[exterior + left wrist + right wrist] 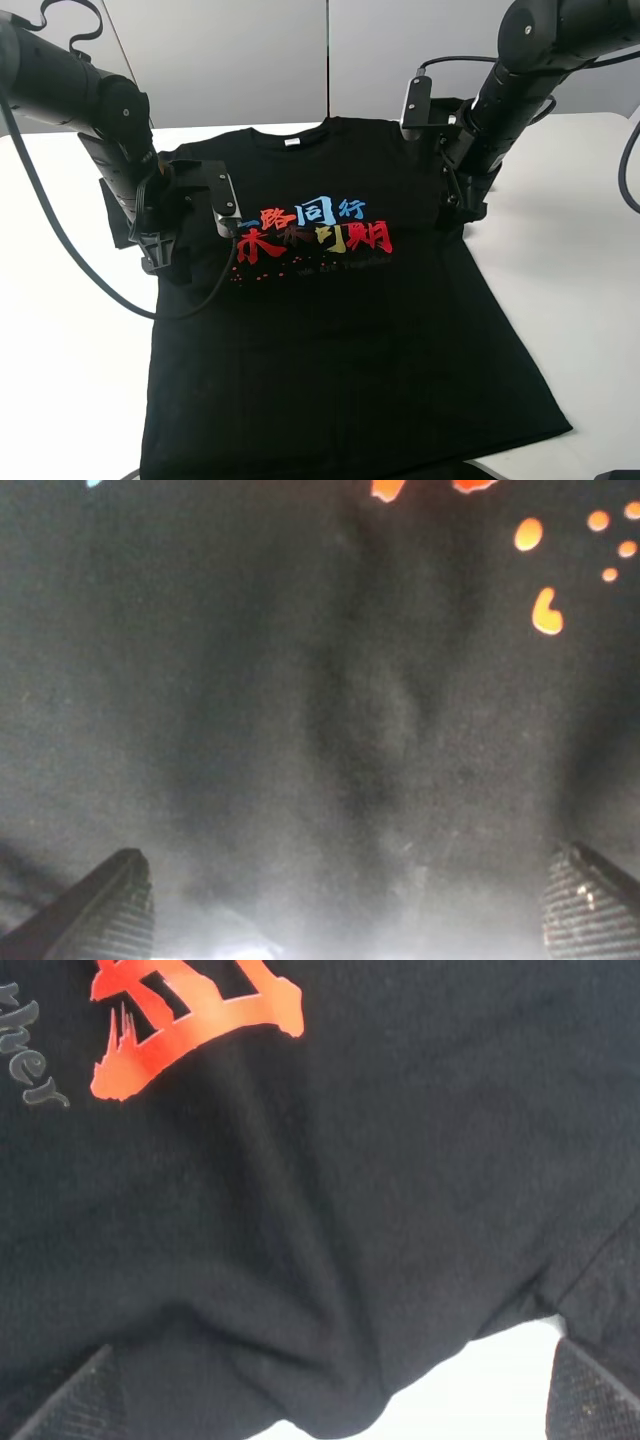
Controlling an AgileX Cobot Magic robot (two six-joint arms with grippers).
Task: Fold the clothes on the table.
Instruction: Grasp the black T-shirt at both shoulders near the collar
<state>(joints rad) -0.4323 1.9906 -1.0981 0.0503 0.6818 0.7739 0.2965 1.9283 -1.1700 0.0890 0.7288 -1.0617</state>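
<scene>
Black T-shirt point(340, 330) spread flat, centre frame, on white surface point(70, 380). Left gripper point(345, 905) at its left sleeve, right gripper point(330, 1395) at right sleeve; both jaws spread wide, gripping nothing.

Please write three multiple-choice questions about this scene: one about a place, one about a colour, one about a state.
1. Where are the two grippers?
A. at the shirt's two sleeves
B. at the bottom hem
C. off the table

2. Which colour is absent from the chest print?
A. red
B. green
C. blue

3. How does the shirt lie?
A. folded in half
B. rolled up
C. spread flat, print up

Answers:
1 A: the left gripper and right gripper are low over the sleeves of the T-shirt.
2 B: the print shows red, blue and yellow.
3 C: it lies open on the table, and both pairs of jaws stand open.
</scene>
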